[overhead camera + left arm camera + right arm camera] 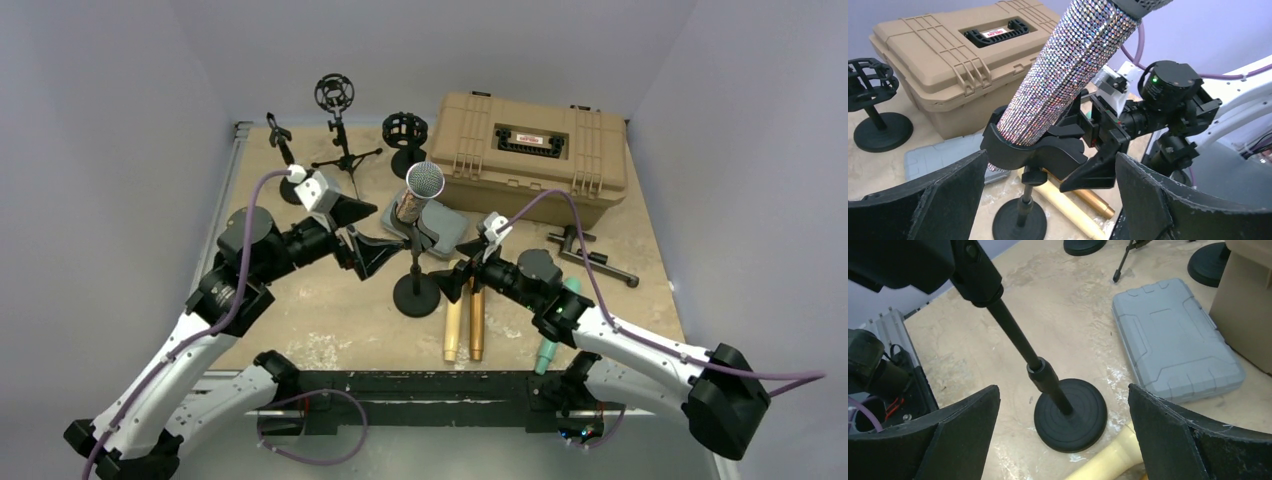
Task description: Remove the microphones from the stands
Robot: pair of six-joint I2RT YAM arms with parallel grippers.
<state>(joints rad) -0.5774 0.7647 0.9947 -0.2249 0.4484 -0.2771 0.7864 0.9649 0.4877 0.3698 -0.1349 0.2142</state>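
While the microphone (421,193) sits in the clip (1034,151) of the black desktop stand (417,262), both grippers flank it with their jaws spread wide and nothing held. The microphone leans, its silver mesh head (425,179) uppermost. Its rhinestone-covered body runs down through the clip, and the bottom end pokes out just below. The stand rises on a thin pole (1020,342) from a round base (1071,415) near the middle of the table (330,320).

The left gripper (386,233) is just left of the stand at clip height. In its wrist view the clip and the lower microphone body lie between its two black fingers (928,200), apart from both. The right gripper (446,284) is low on the stand's right side. In its wrist view the pole and base lie between its fingers (1173,435), and neither finger touches the pole.

A grey moulded case (1174,340) lies flat just behind the stand, and a large tan hard case (535,150) stands at the far right of the table. A cream tube (453,325) and a gold tube (477,322) lie side by side just right of the base, partly under the right arm. At the far edge stand a shock mount on a tripod (335,95) and another shock mount on a round foot (405,128).
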